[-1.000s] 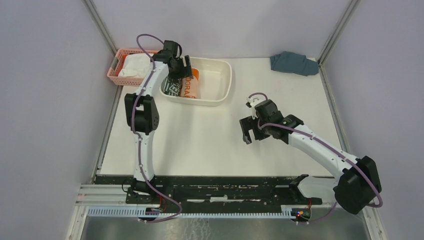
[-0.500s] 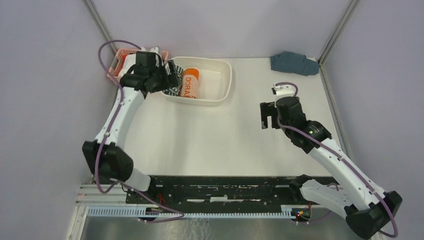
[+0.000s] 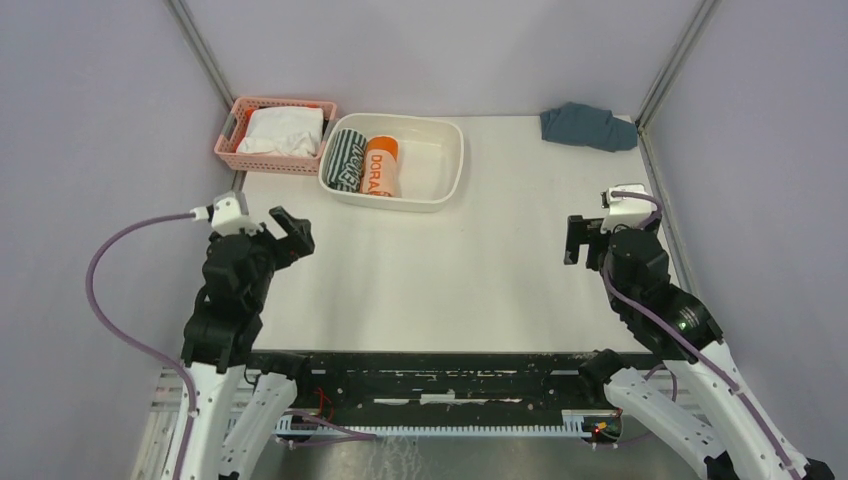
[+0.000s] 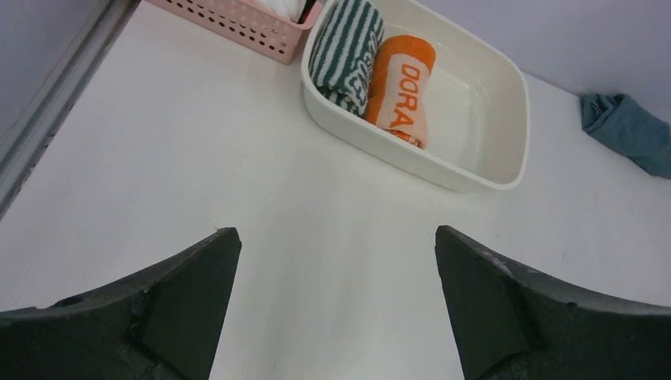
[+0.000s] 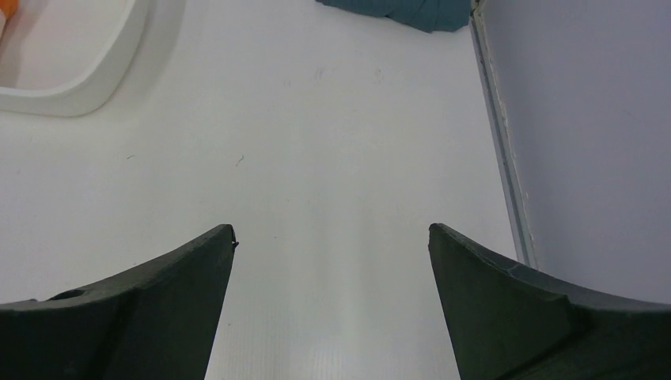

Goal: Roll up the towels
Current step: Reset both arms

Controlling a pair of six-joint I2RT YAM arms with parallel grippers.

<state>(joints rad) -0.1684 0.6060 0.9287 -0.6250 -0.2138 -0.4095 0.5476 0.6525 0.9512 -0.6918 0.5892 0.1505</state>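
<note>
Striped towel (image 4: 346, 54) and orange towel (image 4: 403, 91) lie well beyond left gripper (image 4: 334, 233).

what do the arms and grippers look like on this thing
The left arm and right arm have white shells, black joints and a purple cable looping along each. A small white module sits at each wrist. The left gripper and right gripper have black, wedge-shaped fingers. Small markings visible.

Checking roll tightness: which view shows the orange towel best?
The left wrist view: the orange towel lies rolled, large and unobstructed, beside the striped towel in the white tub. The top view shows it smaller; the right wrist view catches only an orange sliver in its corner.
</note>
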